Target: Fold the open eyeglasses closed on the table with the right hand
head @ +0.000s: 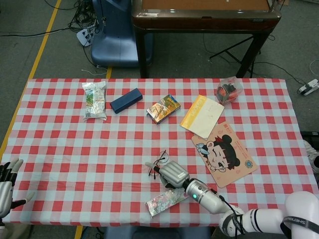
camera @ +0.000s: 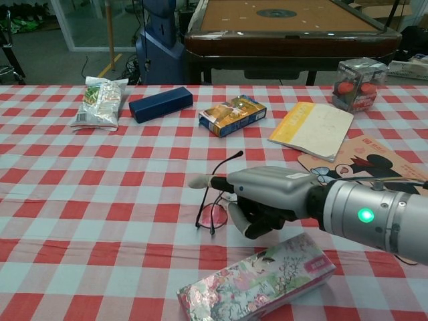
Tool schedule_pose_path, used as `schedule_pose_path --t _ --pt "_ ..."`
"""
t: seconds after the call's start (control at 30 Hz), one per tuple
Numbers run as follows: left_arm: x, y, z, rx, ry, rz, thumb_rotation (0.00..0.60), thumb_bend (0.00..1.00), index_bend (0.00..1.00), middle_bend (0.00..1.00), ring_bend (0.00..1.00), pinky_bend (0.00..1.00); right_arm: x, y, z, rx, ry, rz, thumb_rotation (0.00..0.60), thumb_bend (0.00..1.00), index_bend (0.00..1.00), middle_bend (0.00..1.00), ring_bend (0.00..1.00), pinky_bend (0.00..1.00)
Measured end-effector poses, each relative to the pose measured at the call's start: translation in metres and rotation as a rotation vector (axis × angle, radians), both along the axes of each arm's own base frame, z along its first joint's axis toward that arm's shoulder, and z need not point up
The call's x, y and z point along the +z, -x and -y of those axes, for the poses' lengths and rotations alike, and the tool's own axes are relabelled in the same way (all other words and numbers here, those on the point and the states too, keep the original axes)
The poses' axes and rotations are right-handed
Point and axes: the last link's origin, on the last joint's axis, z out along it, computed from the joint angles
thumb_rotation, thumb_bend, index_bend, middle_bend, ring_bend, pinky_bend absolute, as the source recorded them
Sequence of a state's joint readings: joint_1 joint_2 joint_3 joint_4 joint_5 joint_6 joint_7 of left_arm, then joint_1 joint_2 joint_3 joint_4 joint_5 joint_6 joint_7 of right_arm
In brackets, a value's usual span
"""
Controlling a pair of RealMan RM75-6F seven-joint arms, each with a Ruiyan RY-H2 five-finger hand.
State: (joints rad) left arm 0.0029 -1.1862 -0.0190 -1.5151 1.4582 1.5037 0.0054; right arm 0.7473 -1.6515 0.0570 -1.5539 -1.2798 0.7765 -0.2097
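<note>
The thin-framed eyeglasses (camera: 212, 215) are on the checked tablecloth near the front middle, small in the head view (head: 158, 163). One lens shows by the cloth and one temple sticks up and back. My right hand (camera: 271, 198) is over their right part, fingers curled around the frame and one finger stretched left; the rest of the frame is hidden under it. In the head view the right hand (head: 172, 173) sits just right of the glasses. My left hand (head: 6, 185) hangs off the table's front left corner, fingers spread, holding nothing.
A floral packet (camera: 257, 284) lies just in front of the right hand. A cartoon mat (head: 224, 154) and a yellow notebook (head: 202, 116) are to the right. At the back lie a blue case (head: 126, 100), an orange box (head: 163, 108) and a snack bag (head: 94, 99).
</note>
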Motion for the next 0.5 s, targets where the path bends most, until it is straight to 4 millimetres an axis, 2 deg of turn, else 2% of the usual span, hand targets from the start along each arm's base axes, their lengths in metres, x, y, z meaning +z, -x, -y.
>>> schedule_pose_path --t 0.5 --pt "0.0 0.002 0.001 0.006 -0.001 0.001 0.6 0.16 0.0 0.0 0.0 0.0 -0.017 0.017 0.015 -0.116 -0.051 -0.016 0.6 0.81 0.0 1.0 1.0 1.0"
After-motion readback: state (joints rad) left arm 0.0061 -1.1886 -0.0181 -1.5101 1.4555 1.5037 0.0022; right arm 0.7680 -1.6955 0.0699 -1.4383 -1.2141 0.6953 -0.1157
